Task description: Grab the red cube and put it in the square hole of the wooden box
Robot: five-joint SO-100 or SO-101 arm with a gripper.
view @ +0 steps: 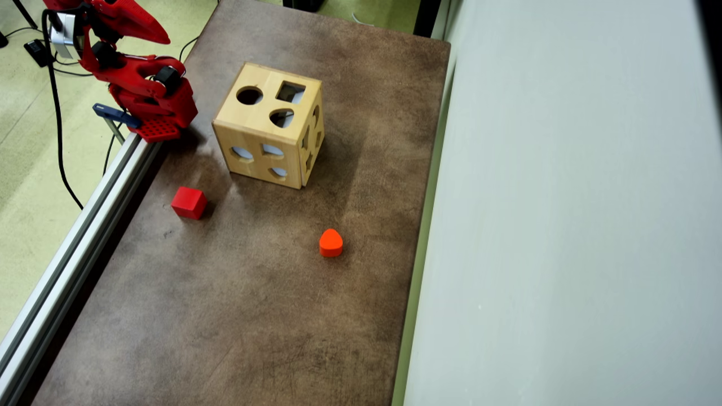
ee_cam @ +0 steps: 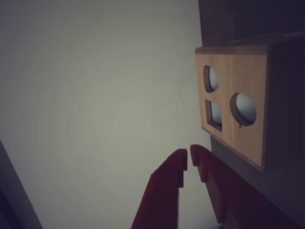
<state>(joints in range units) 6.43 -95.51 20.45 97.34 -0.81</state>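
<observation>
The red cube lies on the brown table in the overhead view, to the lower left of the wooden box and apart from it. The box's top face carries the square hole beside a round and a teardrop cutout. My gripper is raised at the top left, over the arm's base, far from the cube. In the wrist view the red fingers almost meet, and the gripper holds nothing. The wooden box and its square hole appear at the right there. No cube shows in the wrist view.
An orange-red rounded block sits on the table to the lower right of the box. A metal rail runs along the table's left edge. A pale grey wall borders the right side. Cables trail on the floor at left.
</observation>
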